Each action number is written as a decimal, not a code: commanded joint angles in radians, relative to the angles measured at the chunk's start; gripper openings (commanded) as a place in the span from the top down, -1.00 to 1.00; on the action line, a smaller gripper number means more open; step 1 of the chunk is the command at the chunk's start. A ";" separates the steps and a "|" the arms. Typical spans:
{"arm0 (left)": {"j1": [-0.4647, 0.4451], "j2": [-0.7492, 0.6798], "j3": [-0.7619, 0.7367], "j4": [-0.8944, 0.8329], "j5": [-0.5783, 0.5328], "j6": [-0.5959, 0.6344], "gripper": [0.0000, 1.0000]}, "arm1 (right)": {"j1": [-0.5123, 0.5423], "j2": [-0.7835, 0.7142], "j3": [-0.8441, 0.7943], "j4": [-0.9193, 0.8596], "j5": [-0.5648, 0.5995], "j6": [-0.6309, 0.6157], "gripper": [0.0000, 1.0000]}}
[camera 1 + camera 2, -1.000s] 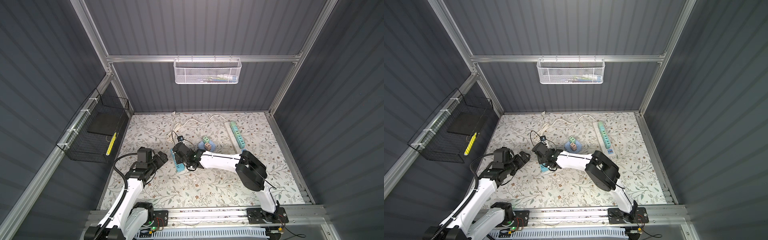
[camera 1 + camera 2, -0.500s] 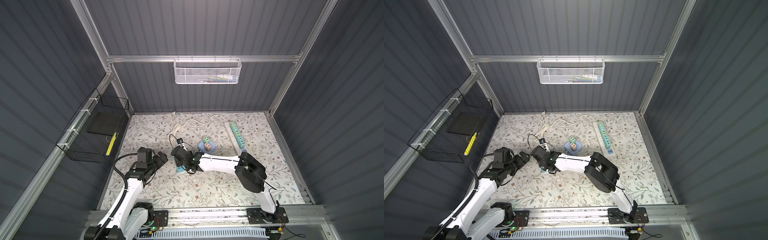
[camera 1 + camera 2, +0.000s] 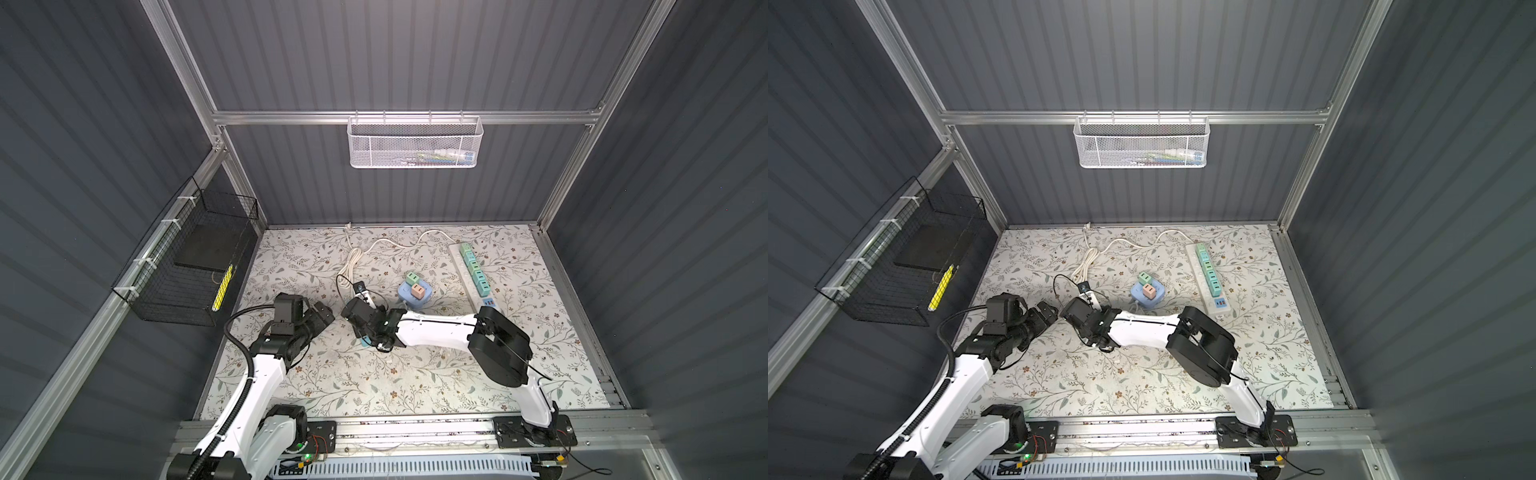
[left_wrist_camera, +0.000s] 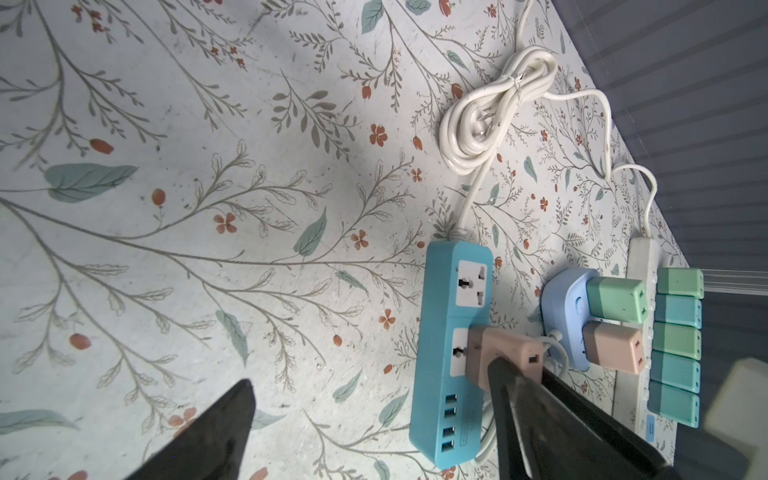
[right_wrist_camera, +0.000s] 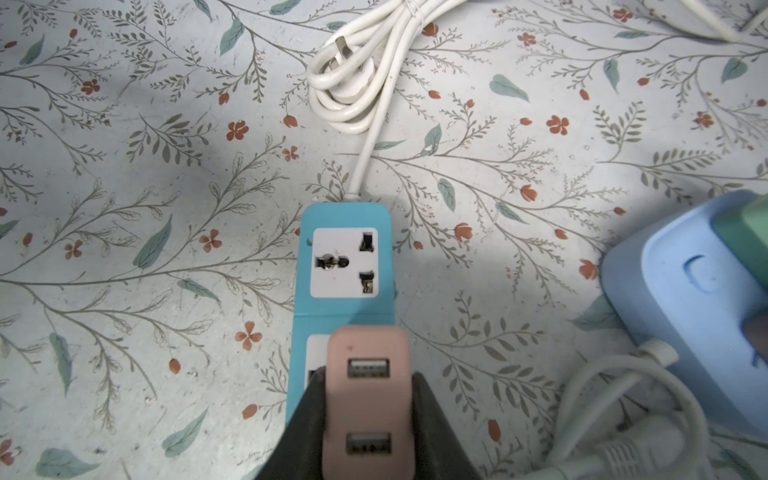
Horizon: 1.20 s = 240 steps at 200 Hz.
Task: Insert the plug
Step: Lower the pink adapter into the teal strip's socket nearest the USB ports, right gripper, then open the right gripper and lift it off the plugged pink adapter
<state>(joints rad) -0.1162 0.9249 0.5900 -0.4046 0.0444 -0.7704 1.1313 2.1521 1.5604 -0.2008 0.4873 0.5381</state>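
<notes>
Pink plug (image 5: 368, 403) is pinched in the right pincer (image 5: 369, 384), jaws pressed onto its two sides. It sits over the second socket of the blue power strip (image 4: 467, 419).

Change against a second ago:
- The right wrist is shifted slightly toward the left arm and over the strip.
- The blue body, which showed plainly beside the wrist then, is now down to a sliver under it.
- The left pincer (image 3: 325, 318) is much as it was: spread wide, empty, hovering just beside the right one.

Reading: carrying looks finished, and alignment or press-in is the step in hand. In the left wrist view the plug body meets the socket face. The prongs are hidden, so I cannot tell if it is fully seated.

Counts, all on the floral bench (image 4: 166, 124):
- Socket units: three. The blue strip, a long white strip (image 4: 640, 266) and a light-blue hub (image 4: 565, 299).
- Blue strip: two universal sockets, one a free socket (image 5: 344, 262), plus four USB ports.
- Cube adapters (image 4: 677, 309) on the white strip: five.
- On the hub: two, a green adapter (image 4: 617, 299) and a pink adapter (image 4: 615, 349).
- Held plug: two USB ports on its face.
- Coiled white cord (image 4: 486, 120): one bundle.
- Wall baskets: two, a white mesh basket (image 3: 413, 143) and a black wire basket (image 3: 195, 266).
</notes>
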 commanded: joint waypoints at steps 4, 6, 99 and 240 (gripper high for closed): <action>0.006 -0.009 0.043 -0.035 -0.018 0.029 -0.97 | 0.030 0.075 -0.033 -0.076 -0.035 0.036 0.48; 0.006 -0.009 0.045 -0.036 -0.016 0.030 -0.97 | 0.031 0.073 -0.037 -0.073 -0.035 0.037 0.47; 0.006 -0.026 0.111 -0.076 -0.023 0.072 -1.00 | 0.031 -0.076 0.035 -0.032 -0.081 -0.117 -0.20; 0.006 -0.047 0.145 -0.083 -0.015 0.092 -1.00 | -0.083 -0.134 -0.091 0.025 -0.201 -0.107 -0.22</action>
<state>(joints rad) -0.1162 0.8745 0.6968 -0.4713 0.0227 -0.7071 1.0451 1.9793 1.5234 -0.2008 0.3202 0.4110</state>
